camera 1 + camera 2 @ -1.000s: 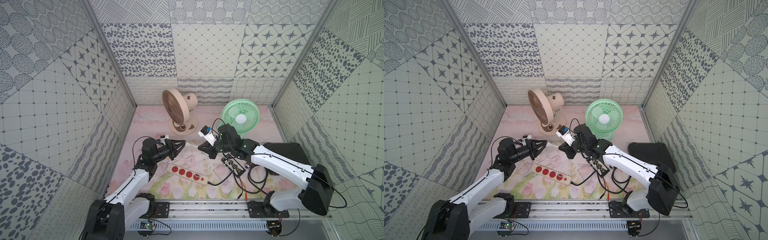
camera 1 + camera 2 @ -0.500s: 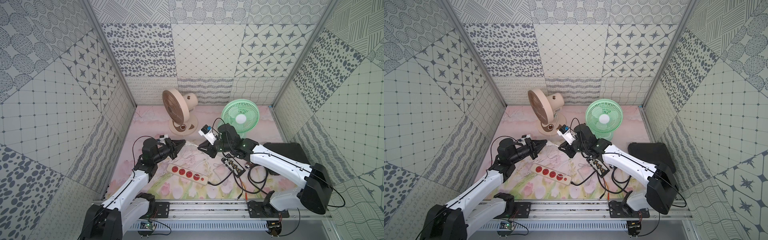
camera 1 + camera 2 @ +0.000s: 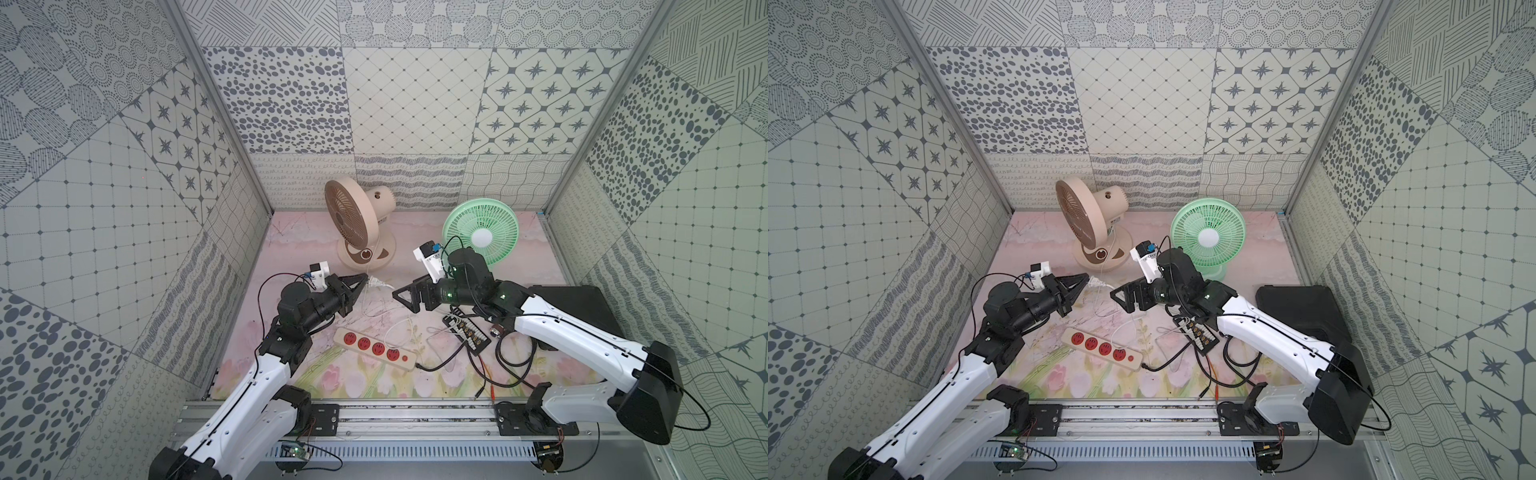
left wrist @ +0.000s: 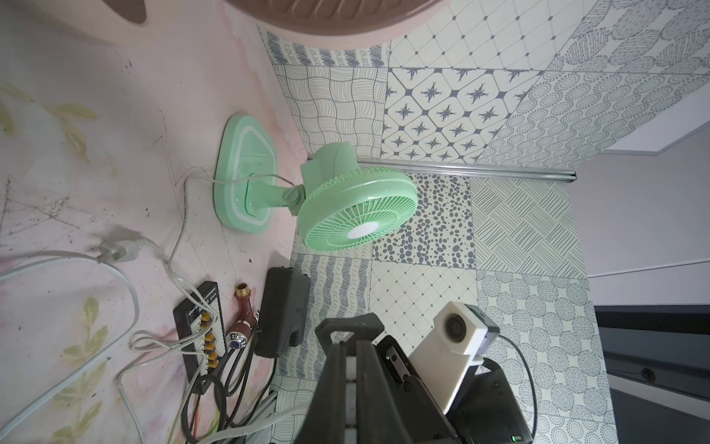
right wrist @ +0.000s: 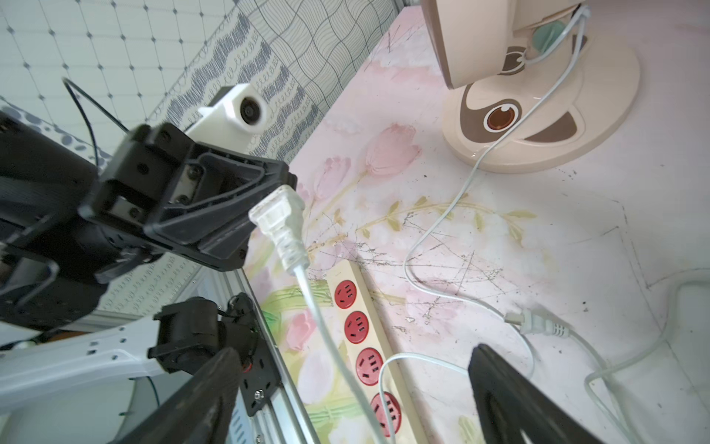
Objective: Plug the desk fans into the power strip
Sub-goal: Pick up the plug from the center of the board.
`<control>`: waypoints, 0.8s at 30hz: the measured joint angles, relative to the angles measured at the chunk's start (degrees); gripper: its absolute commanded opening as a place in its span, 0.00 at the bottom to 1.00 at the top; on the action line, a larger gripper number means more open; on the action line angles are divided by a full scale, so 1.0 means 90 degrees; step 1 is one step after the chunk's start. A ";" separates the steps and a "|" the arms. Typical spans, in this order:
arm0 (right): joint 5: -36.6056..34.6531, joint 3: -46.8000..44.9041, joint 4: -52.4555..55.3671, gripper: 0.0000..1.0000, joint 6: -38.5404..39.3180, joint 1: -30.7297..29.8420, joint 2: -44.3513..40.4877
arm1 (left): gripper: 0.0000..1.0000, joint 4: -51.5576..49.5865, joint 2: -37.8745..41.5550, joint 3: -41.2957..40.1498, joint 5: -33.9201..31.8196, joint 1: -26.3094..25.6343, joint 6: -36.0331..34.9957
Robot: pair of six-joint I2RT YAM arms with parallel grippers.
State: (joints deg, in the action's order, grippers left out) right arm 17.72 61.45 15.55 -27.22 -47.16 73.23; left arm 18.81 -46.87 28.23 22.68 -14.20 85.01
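The left gripper (image 3: 362, 283) is clamped narrow on a white 2-pin-style plug (image 5: 278, 219), pinching its head so that the prongs are hidden between the jaws. The cord hangs limp from the plug toward the mat. The plug is held in the air just in front of the beige desk fan (image 3: 361, 228). I cannot trace for certain which fan that cord belongs to. A second white plug (image 5: 536, 322) lies loose on the mat, near the green desk fan (image 3: 480, 237) side.

The right gripper (image 5: 355, 350) stands wide and empty, hovering over the mat beside the held plug.

The power strip (image 3: 376, 348) lies flat and slanted on the floral mat between the 2 arms, nearer the front rail. All 4 red sockets are empty, and its black cord leaves from the button end.

The plug looks light, rigid and smooth, so it is best gripped on its flat sides behind the prongs. The thin cord is soft and will drag. The strip seems light enough to slide under a push, so the free gripper may need to pin it.

No brand or label is legible, and print on the small black connector board (image 3: 467, 336) is too small to read.
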 measured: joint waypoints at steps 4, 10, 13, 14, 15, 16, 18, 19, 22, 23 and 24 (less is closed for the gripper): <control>-0.0032 0.0002 -0.0022 0.97 -0.0634 0.0000 -0.0444 | 0.00 -0.0046 -0.0277 0.0440 -0.0369 -0.0039 -0.0236; 0.0053 0.0005 -0.0262 0.97 -0.1353 0.0000 -0.0828 | 0.00 0.0053 -0.1154 0.1824 -0.0702 -0.0041 -0.0595; 0.0056 0.0005 -0.0478 0.97 -0.1613 0.0000 -0.0865 | 0.00 -0.0015 -0.1676 0.2834 -0.0780 -0.0039 -0.0809; 0.0061 0.0002 -0.0576 0.97 -0.1690 0.0000 -0.0865 | 0.00 0.0012 -0.1855 0.3194 -0.0799 -0.0039 -0.0884; 0.0083 -0.0012 -0.0729 0.97 -0.1778 -0.0010 -0.0860 | 0.00 0.0034 -0.2038 0.3536 -0.0826 -0.0036 -0.0964; 0.0097 -0.0024 -0.0872 0.97 -0.1851 -0.0027 -0.0852 | 0.00 0.0036 -0.2205 0.3849 -0.0831 -0.0034 -0.1039; 0.0124 -0.0024 -0.1163 0.97 -0.1965 -0.0095 -0.0792 | 0.00 0.0075 -0.2472 0.4313 -0.0833 -0.0015 -0.1168; 0.0131 -0.0022 -0.1309 0.97 -0.2001 -0.0165 -0.0733 | 0.00 0.0102 -0.2574 0.4461 -0.0831 0.0005 -0.1241; 0.0119 -0.0022 -0.1724 0.97 -0.2157 -0.0403 -0.0488 | 0.00 0.0248 -0.2657 0.4379 -0.0831 0.0051 -0.1345; 0.0107 -0.0022 -0.1902 0.97 -0.2227 -0.0478 -0.0381 | 0.00 0.0321 -0.2628 0.4199 -0.0828 0.0061 -0.1355; 0.0095 -0.0022 -0.2072 0.97 -0.2276 -0.0534 -0.0279 | 0.00 0.0396 -0.2572 0.3961 -0.0831 0.0061 -0.1367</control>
State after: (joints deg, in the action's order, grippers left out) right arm 18.57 61.25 -3.09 -47.70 -51.96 70.72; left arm 22.37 -70.02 63.88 15.20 -13.65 72.71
